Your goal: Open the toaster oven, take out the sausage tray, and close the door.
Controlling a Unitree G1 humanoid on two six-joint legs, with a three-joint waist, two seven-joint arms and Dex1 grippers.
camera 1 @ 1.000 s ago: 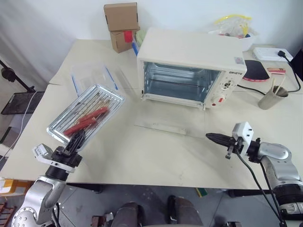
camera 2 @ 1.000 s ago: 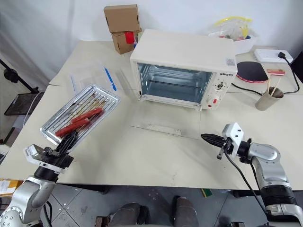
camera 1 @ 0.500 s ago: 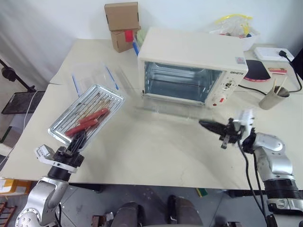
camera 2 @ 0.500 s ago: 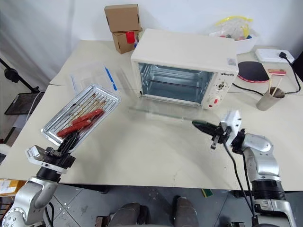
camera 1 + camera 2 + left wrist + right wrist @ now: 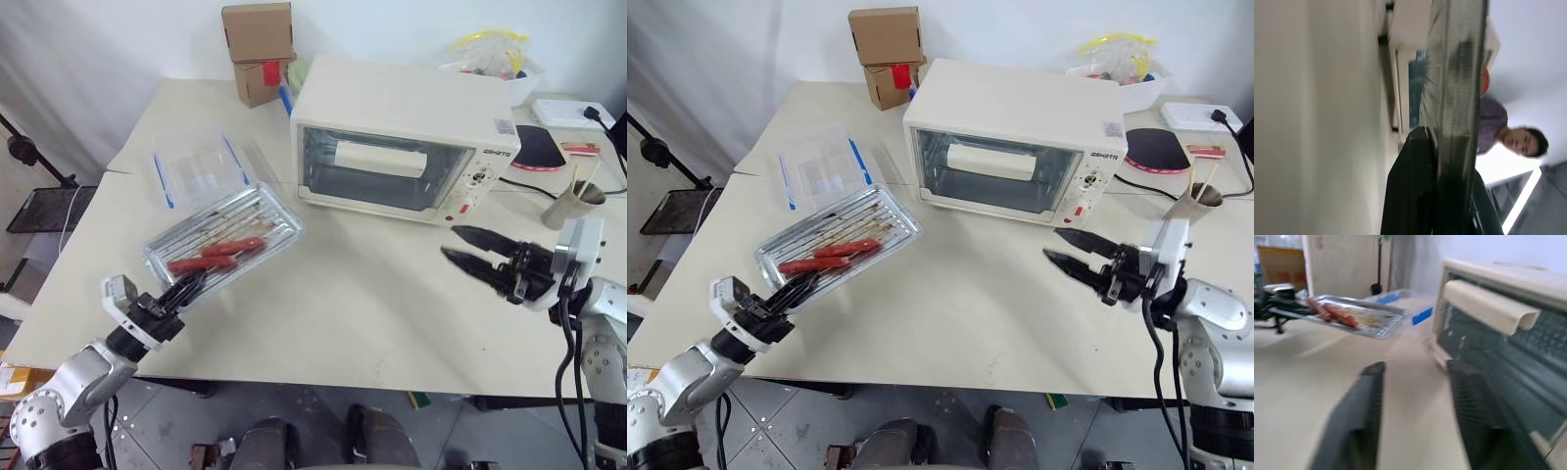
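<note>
Left eye view — my left gripper (image 5: 188, 288) clenches the sausage tray (image 5: 223, 246); my right gripper (image 5: 466, 247) gapes, released, before the door (image 5: 380, 168) — shut.

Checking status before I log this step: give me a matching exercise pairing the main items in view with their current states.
Column one:
1. cream-white toaster oven's glass door
2. silver metal sausage tray
3. left gripper
4. right gripper

Column two:
A. open, holding nothing
B. shut
C. shut on the tray's edge
D. held above the table

Pairs: 1-B, 2-D, 3-C, 4-A
</note>
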